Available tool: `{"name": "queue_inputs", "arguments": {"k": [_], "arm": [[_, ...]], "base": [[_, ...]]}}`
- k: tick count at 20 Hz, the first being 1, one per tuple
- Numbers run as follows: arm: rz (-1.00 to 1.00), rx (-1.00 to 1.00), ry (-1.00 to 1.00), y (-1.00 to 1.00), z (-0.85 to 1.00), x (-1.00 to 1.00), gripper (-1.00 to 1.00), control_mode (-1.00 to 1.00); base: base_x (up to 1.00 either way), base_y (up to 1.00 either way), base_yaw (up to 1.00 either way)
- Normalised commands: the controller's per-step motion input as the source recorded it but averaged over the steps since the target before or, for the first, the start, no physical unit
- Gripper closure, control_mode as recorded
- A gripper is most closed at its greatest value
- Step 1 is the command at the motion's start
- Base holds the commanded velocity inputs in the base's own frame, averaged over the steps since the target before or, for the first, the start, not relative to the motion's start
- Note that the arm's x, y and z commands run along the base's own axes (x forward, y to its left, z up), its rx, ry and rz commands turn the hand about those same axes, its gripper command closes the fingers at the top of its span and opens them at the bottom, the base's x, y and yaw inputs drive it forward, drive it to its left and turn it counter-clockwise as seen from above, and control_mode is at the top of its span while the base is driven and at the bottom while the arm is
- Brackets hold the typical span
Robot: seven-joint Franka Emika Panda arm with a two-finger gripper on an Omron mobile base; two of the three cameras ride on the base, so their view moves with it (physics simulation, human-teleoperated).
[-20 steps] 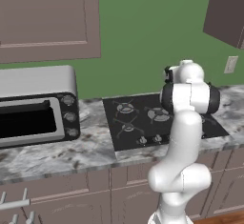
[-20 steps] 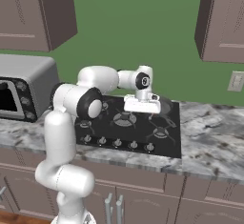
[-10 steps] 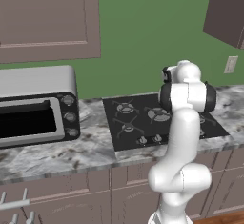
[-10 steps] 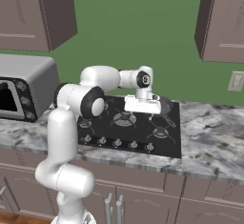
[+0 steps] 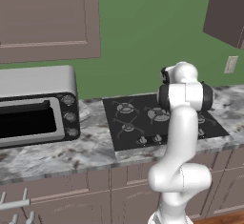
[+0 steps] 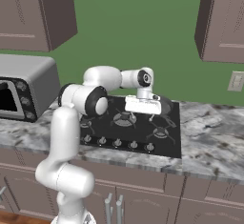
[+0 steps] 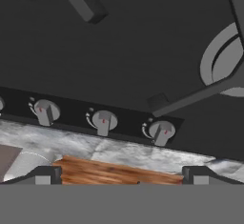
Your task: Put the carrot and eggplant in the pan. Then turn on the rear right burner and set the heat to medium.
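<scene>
Above the stovetop (image 6: pixel 143 123), the gripper (image 6: pixel 143 106) hangs, fingers (image 7: pixel 45 174) spread wide and empty; the hand view resolves three control knobs (image 7: pixel 104 121).

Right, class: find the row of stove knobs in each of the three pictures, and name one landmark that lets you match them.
Left base view: stove knobs low centre, beside the arm.
Right base view: front edge of the cooktop, centre.
Hand view: lower middle, three in a row.
Shared landmark: the black cooktop.

Marble counter (image 6: pixel 209 139) carries black cooktop (image 6: pixel 143 123) directly below hand; toaster oven (image 5: pixel 35 106) sits well off to hand's left.
</scene>
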Motion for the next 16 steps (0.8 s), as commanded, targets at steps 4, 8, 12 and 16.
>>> {"name": "queue_inputs", "arguments": {"k": [4,8,12,16], "arm": [[0.00,0.00,0.01,0.00,0.00,-0.02,-1.00,-1.00],[0.00,0.00,0.00,-0.03,0.00,0.00,-1.00,-1.00],[0.00,0.04,-0.02,0.02,-0.01,0.05,-1.00,-1.00],[0.00,0.16,-0.01,0.00,-0.09,0.00,-1.00,-1.00]], "base": [[0.00,0.00,0.00],[0.00,0.00,0.00],[0.00,0.00,0.00],[0.00,0.00,0.00]]}}
